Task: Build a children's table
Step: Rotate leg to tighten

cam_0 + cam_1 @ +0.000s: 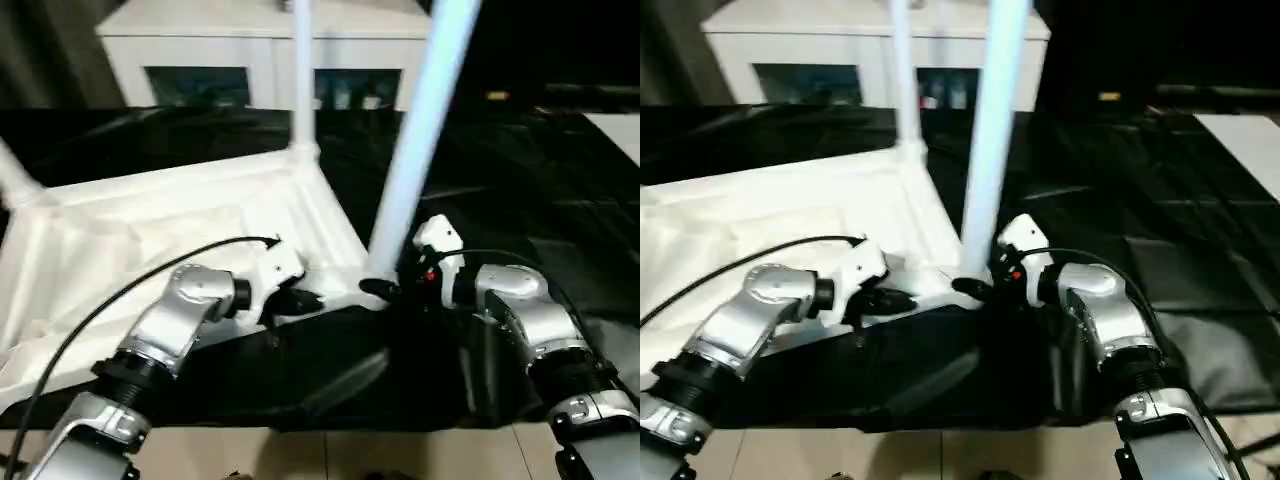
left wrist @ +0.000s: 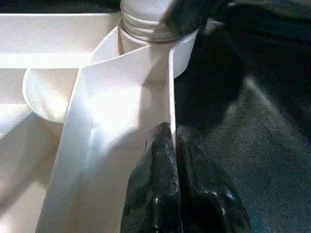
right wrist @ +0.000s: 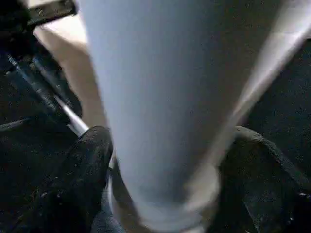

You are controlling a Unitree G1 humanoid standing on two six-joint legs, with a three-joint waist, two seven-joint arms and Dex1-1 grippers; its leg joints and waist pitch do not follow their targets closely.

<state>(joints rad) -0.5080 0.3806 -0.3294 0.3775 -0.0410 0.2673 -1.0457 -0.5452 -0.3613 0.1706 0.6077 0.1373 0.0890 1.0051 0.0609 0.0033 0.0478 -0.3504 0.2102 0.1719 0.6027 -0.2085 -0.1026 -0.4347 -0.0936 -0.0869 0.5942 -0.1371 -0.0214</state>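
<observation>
- Tabletop [image 1: 150, 230] lies upside down, ribbed underside up, on a black-covered surface [image 1: 520, 170], taking up the left half of the head views.
- Near leg [image 1: 420, 140] stands upright in the round corner socket [image 2: 182, 48] nearest the robot; it leans slightly toward picture right as it rises out of frame.
- Far leg [image 1: 301, 70] stands upright in the back corner socket, in front of a white glass-doored cabinet [image 1: 200, 60].
- A third leg [image 1: 15, 180] shows at the left edge, at the tabletop's far-left corner (only a short stretch visible).
- Left gripper [image 1: 300, 297]: fingers [image 2: 160, 165] nearly together, tips on either side of the thin upright rim wall of the tabletop just short of the near socket. The rim wall is between them.
- Right gripper [image 1: 385, 290]: fingers [image 3: 87, 160] stand apart, one on either side of the near leg's base, right above the socket. In the right wrist view the leg sits between them; whether the pads actually press on the tube cannot be told.
- Both silver forearms reach in from the bottom corners, converging on the near corner of the tabletop.
- Black cable [image 1: 120, 290] arcs over the left forearm to the wrist.
</observation>
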